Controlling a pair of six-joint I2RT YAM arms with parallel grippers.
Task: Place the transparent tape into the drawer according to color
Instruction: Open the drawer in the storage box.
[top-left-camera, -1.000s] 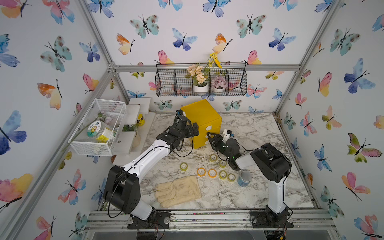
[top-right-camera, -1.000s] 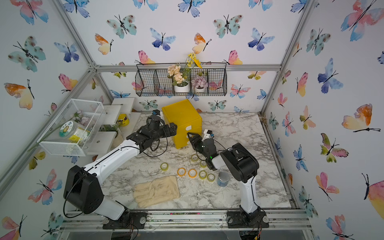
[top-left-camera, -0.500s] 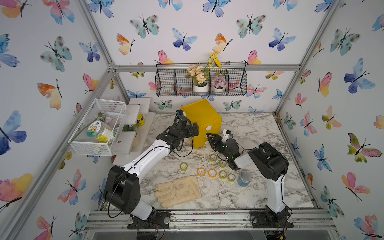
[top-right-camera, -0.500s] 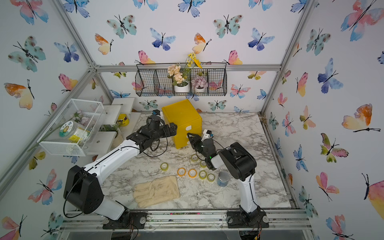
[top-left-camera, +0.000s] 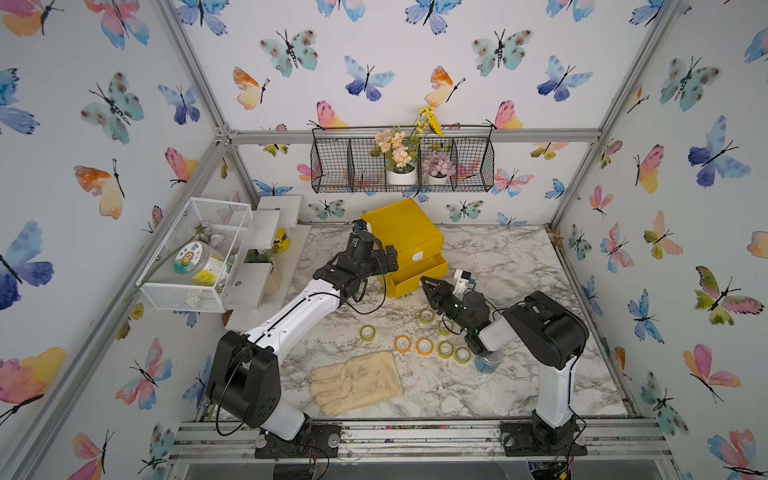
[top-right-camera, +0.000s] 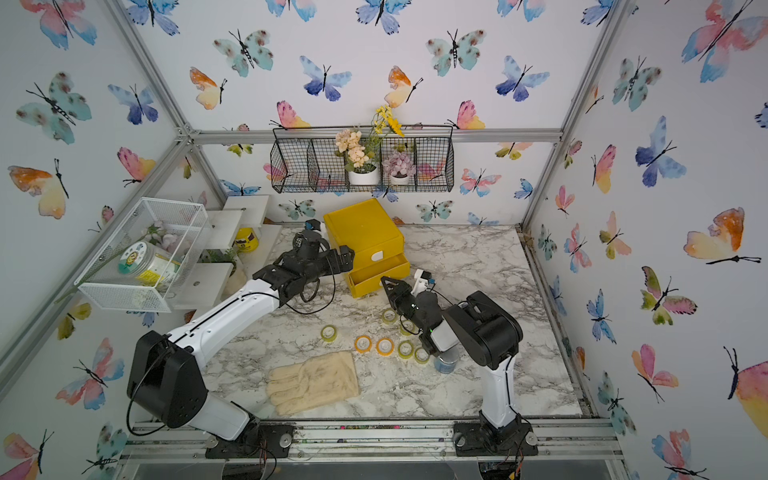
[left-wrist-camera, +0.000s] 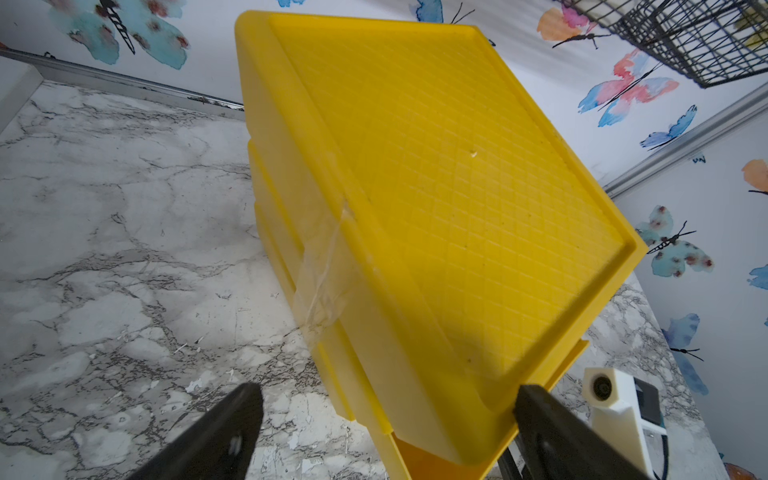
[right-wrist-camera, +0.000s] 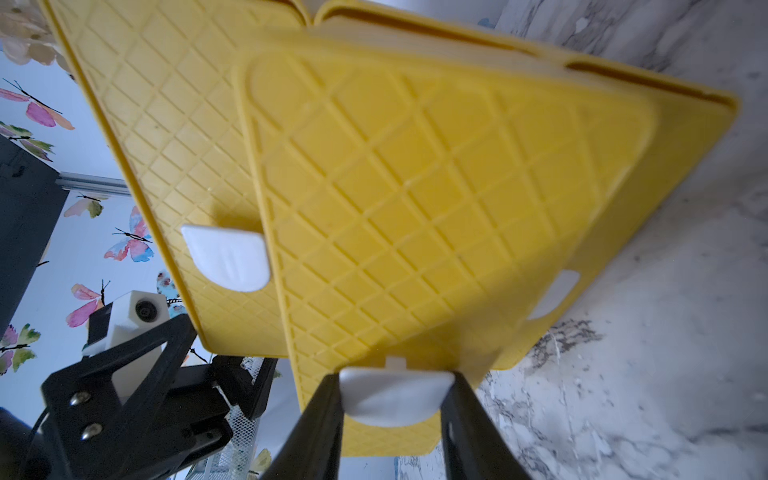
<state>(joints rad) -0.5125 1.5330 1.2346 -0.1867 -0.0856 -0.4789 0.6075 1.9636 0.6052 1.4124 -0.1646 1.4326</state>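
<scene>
Right end effector (right-wrist-camera: 392, 419): closed on the white handle (right-wrist-camera: 395, 395) of the lower drawer (top-left-camera: 417, 274), one finger on each side of the tab. Probably a grip for sliding the drawer, which already stands part-way out of the cabinet (top-left-camera: 401, 230).
Left end effector (left-wrist-camera: 386, 419): wide, holding nothing. Its fingers straddle the cabinet's near top corner, one beside the side wall, one at the front edge; contact cannot be told. It looks posed to keep the light box from sliding while the drawer is worked.
Upper drawer: shut, its white handle (right-wrist-camera: 226, 257) untouched.
Tape (top-left-camera: 424, 345): all the rings in view lie flat on the counter (top-left-camera: 519, 266), in front of the cabinet and beside the right arm. Two orange ones sit side by side mid-row; yellow-green ones lie at both ends and nearer the drawer. None is held; whether any lies in the drawer cannot be seen.
Glove (top-left-camera: 357, 382): flat on the counter, near the front edge, apart from the rings.
Tin (top-left-camera: 486, 363): partly hidden under the right arm, just beside the row's end.
Stage: judged as access only; sorting by colour needs the drawer open wide enough for a ring dropped from above.
</scene>
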